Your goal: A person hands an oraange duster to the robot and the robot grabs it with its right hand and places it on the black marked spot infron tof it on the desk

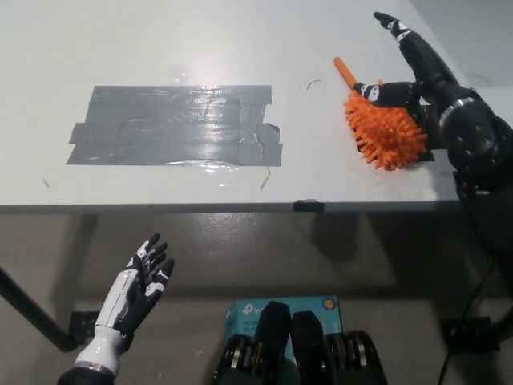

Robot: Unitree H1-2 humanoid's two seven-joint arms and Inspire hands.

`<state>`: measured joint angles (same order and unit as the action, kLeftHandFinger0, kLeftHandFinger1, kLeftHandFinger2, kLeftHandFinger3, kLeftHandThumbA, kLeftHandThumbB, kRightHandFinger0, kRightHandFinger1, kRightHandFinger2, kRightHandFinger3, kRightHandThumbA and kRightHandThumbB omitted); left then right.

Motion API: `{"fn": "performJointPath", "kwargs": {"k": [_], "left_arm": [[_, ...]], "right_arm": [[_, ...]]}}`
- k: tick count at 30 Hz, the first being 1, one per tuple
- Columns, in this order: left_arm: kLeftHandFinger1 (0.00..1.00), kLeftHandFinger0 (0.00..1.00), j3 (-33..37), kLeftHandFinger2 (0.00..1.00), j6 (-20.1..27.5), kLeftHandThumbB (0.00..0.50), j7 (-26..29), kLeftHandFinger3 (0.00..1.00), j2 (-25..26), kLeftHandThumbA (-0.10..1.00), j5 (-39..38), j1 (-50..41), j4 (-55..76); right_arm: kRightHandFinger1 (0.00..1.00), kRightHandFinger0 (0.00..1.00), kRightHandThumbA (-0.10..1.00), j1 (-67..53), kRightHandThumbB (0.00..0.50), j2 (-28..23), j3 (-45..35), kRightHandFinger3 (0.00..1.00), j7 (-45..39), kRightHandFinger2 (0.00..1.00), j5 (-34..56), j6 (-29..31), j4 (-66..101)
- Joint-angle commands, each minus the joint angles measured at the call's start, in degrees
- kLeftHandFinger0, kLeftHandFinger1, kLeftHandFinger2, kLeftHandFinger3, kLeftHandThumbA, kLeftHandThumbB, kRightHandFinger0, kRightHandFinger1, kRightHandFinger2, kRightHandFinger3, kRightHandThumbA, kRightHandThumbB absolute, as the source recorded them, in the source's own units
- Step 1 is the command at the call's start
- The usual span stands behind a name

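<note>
The black right hand (417, 68) reaches in from the right edge over the far right part of the white desk (160, 40), its forearm running up from the lower right corner. The hand is spread: one finger points away toward the top of the view, another lies low across the upper edge of the orange duster (385, 128), and it grips nothing. The duster lies on the desk just beside and below the hand, its bristly orange head touching or nearly touching that low finger, and its thin orange handle (345, 74) sticks out toward the upper left. Dark tape (425, 155) shows at the duster's lower right edge, so the head appears to rest on a black mark that is mostly hidden beneath it. A large patch of grey tape strips (172, 124) covers the desk's middle left, well apart from the duster. The white left hand (144, 277) hangs below the desk's front edge at the lower left, fingers apart and holding nothing. On the floor under the desk lies a blue box (280, 309) with white lettering that is partly covered and too small to read with confidence.
</note>
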<state>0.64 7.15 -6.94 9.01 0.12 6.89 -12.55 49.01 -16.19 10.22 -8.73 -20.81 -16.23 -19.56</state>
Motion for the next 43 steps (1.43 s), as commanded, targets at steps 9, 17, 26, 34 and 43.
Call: {"fn": "performJointPath", "kwargs": {"k": [9, 17, 26, 34, 43], "left_arm": [[1.00, 0.99, 0.2, 1.00, 3.0, 0.133, -0.8, 1.00, 0.7, 0.80, -0.2, 0.8, 1.0], [1.00, 1.00, 0.0, 1.00, 2.3, 0.123, -0.7, 1.00, 0.6, 0.83, -0.3, 1.5, 0.8], [1.00, 1.00, 0.2, 1.00, 5.4, 0.153, -1.9, 1.00, 0.2, 0.92, -2.1, 0.0, -0.4], [1.00, 1.00, 0.0, 1.00, 5.4, 0.187, -2.3, 1.00, 0.0, 0.97, -3.0, 0.0, 0.0], [1.00, 1.00, -0.3, 1.00, 5.2, 0.172, -2.7, 1.00, 0.0, 0.94, -4.4, -1.3, 0.3]], "right_arm": [[1.00, 1.00, 0.89, -23.2, 0.190, -5.4, -12.2, 1.00, -5.5, 1.00, 16.8, -5.8, 57.4], [1.00, 1.00, 0.90, -33.6, 0.177, -4.6, -12.1, 1.00, -4.7, 1.00, 20.1, 1.2, 58.3], [1.00, 1.00, 0.95, -40.9, 0.085, 10.1, -10.7, 1.00, 2.9, 1.00, 18.8, 13.1, 32.0], [1.00, 1.00, 0.97, -41.3, 0.099, 11.7, -11.5, 1.00, 1.4, 1.00, 19.2, 14.3, 21.9], [1.00, 1.00, 0.97, -41.9, 0.077, 11.4, -9.5, 1.00, 1.4, 1.00, 16.4, 15.2, 19.7]]}}
